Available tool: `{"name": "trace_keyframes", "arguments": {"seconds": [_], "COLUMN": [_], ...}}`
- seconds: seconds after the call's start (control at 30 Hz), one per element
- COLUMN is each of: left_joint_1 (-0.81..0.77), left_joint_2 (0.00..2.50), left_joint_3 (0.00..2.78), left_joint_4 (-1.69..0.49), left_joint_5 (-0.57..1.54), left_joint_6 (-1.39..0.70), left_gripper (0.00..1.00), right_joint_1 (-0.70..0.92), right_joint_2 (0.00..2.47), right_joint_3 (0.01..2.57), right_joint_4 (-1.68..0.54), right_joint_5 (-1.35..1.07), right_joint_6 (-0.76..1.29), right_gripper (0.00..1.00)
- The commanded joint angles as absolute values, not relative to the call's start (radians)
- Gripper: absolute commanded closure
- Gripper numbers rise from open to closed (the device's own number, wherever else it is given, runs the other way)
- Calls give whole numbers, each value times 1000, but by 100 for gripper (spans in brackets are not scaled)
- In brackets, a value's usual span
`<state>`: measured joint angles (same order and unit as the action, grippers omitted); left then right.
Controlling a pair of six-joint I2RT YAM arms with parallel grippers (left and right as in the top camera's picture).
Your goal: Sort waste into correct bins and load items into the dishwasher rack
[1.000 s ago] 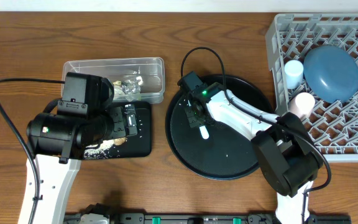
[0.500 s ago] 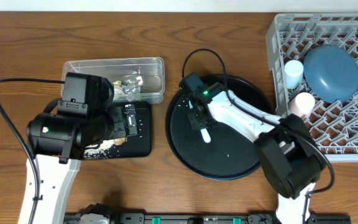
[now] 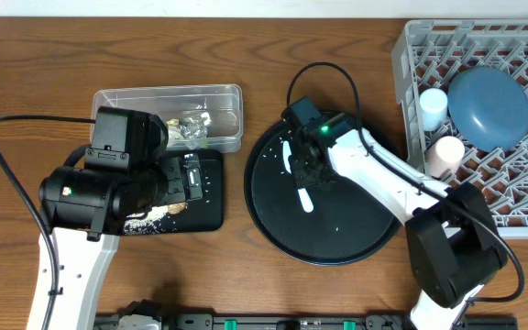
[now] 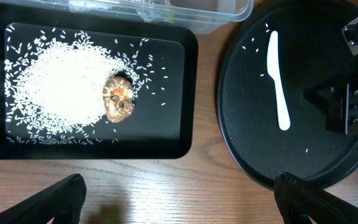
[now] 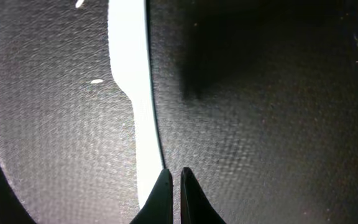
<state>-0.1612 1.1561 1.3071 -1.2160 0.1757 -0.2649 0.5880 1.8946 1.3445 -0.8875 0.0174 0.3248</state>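
Open the right end effector (image 5: pixel 173 177) first: closed now on nothing, tips just beside the white plastic spoon (image 5: pixel 132 93) lying flat on the large round black tray (image 3: pixel 337 234). Then centre over the thin stem, go low, close gently. Reaches over that tray with the right arm, wrist pointing down. Holds the left end effector (image 4: pixel 179 183) wide open, empty, above the desk.

I am looking down on a brown wooden counter (image 3: pixel 35 55), its grain running from left to right. Along the far edge a narrow white strip (image 3: pixel 200 7) is showing; wall or ledge, I cannot tell. Soft, even light is glancing off the wood near the far edge. A dark rail (image 3: pixel 246 322) is lying along the near edge.
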Motion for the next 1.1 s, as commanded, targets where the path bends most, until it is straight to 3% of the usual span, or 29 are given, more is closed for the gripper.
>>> {"name": "trace_keyframes", "arguments": {"seconds": [0.0, 0.17, 0.4, 0.57, 0.7, 1.07], "left_joint_1": [-163, -163, -163, -163, -163, -163], "left_joint_2": [1156, 1156, 1156, 1156, 1156, 1156], "left_joint_3": [1312, 1312, 1312, 1312, 1312, 1312], "left_joint_4": [-1219, -1219, -1219, -1219, -1219, -1219], "left_joint_5": [163, 163, 163, 163, 163, 163], "left_joint_6": [-263, -263, -263, -263, -263, -263], "left_gripper": [2, 2, 2, 2, 2, 2], "right_joint_1": [593, 623, 649, 655, 655, 654], "right_joint_2": [1887, 1920, 2008, 2079, 2119, 2118], "right_joint_3": [1339, 1337, 1337, 1337, 1337, 1339], "right_joint_4": [-873, -810, -792, -789, -789, -822], "right_joint_5": [11, 12, 11, 11, 11, 0], "right_joint_6": [313, 313, 313, 313, 313, 312], "right_gripper": [96, 81, 76, 82, 98, 99]}}
